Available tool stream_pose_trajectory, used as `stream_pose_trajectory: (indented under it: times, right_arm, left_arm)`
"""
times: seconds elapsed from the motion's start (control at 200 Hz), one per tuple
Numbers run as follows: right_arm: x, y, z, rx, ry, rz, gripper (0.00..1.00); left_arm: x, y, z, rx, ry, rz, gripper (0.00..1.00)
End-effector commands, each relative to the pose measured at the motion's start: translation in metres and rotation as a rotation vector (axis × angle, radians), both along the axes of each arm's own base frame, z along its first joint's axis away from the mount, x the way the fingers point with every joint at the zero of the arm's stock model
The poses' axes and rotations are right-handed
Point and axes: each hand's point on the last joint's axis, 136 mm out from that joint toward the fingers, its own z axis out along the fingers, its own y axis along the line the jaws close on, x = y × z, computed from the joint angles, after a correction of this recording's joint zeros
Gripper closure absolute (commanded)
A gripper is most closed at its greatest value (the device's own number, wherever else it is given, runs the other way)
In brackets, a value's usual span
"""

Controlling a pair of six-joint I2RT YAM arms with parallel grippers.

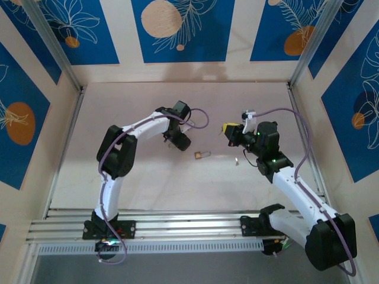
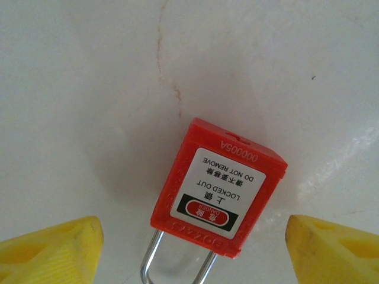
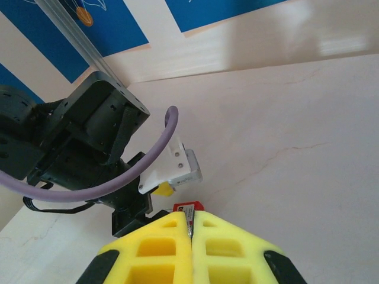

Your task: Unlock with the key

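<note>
Padlock [image 2: 219,189] lay on table [image 2: 83,89], shackle seated, between spread fingers of left gripper [image 2: 190,245], ungrasped. Right gripper [image 3: 190,222] pressed together; I couldn't tell whether it pinched key. Unlocking barely begun, I judged.

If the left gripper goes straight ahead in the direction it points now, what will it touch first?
Most likely the red padlock, which lies on the table between the open fingers of the left gripper; the depth to it is unclear.

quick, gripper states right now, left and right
Left gripper: open, straddling the red padlock, not touching it.
Right gripper: shut; anything pinched cannot be told.
</note>
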Motion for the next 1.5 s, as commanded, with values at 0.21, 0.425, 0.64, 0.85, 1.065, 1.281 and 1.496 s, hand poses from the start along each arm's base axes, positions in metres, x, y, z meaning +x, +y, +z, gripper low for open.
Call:
stream_pose_trajectory:
  times: [0.21,0.425,0.64,0.85,1.065,1.281,1.496]
  right_arm:
    - [-0.004,-0.003,-0.005,0.005,0.014,0.0,0.98]
    - [-0.002,-0.006,-0.006,0.007,0.015,-0.01,0.98]
    - [-0.001,-0.011,-0.009,0.008,0.022,-0.022,0.98]
    - [-0.001,-0.014,-0.01,0.014,0.024,-0.031,0.98]
    - [-0.001,-0.015,-0.01,0.02,0.028,-0.034,0.98]
    - [-0.001,-0.015,-0.012,0.026,0.033,-0.037,0.98]
    - [0.0,-0.016,-0.013,0.03,0.034,-0.039,0.98]
  left_arm:
    - [-0.012,-0.009,-0.008,-0.062,0.083,0.032,0.23]
    - [-0.023,-0.012,-0.007,-0.07,0.103,0.036,0.26]
    - [-0.034,-0.021,0.003,-0.079,0.11,0.023,0.28]
    - [-0.034,-0.018,0.008,-0.049,0.097,0.026,0.28]
    - [-0.019,-0.005,0.008,0.04,0.044,0.079,0.3]
    - [-0.015,-0.01,0.008,0.043,0.063,0.086,0.35]
    - [-0.016,-0.014,0.003,0.041,0.095,0.091,0.38]
